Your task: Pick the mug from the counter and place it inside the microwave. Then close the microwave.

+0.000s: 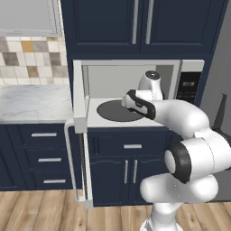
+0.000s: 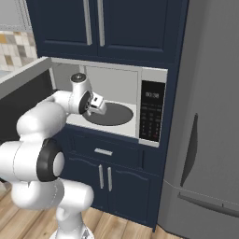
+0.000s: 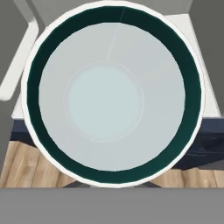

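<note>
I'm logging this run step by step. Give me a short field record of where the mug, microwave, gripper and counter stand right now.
mug: seen from above in the hand view, white rim, dark green inner wall, pale bottom, close under the hand camera
microwave: door swung open to the left, pale interior with bare dark turntable
gripper: at the microwave's opening; finger state cannot be told
counter: white marble, left of the microwave
task stage: mug not yet on turntable, door not closed
</note>
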